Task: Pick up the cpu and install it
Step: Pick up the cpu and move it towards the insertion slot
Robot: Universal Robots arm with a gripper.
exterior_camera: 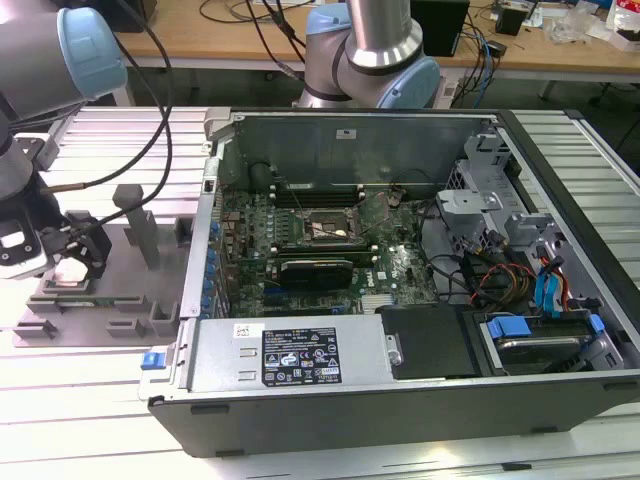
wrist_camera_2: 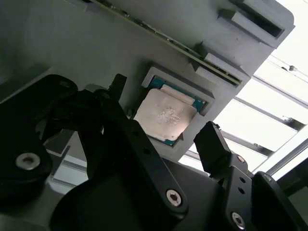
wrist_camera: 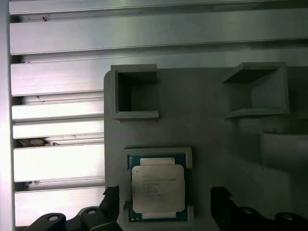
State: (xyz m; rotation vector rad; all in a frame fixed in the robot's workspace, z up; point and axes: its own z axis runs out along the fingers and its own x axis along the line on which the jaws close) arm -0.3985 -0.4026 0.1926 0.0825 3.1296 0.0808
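Observation:
The cpu (wrist_camera: 158, 187) is a flat square chip with a silvery top. It lies in a square recess of the grey fixture (wrist_camera: 216, 144). In both wrist views my gripper (wrist_camera: 165, 192) is open, one black finger on each side of the cpu (wrist_camera_2: 166, 115) and neither finger touching it. In the exterior view the gripper (exterior_camera: 72, 262) hangs low over the fixture (exterior_camera: 110, 300) at that view's left, outside the computer case. The black socket frame (exterior_camera: 325, 228) sits on the motherboard inside the case, with nothing in it.
The open computer case (exterior_camera: 400, 400) lies on the slatted aluminium table (exterior_camera: 80, 400). A long dark expansion card (exterior_camera: 315, 270) sits just in front of the socket. Grey posts (exterior_camera: 135, 215) rise from the fixture. Cables and drive bays fill the case's right side.

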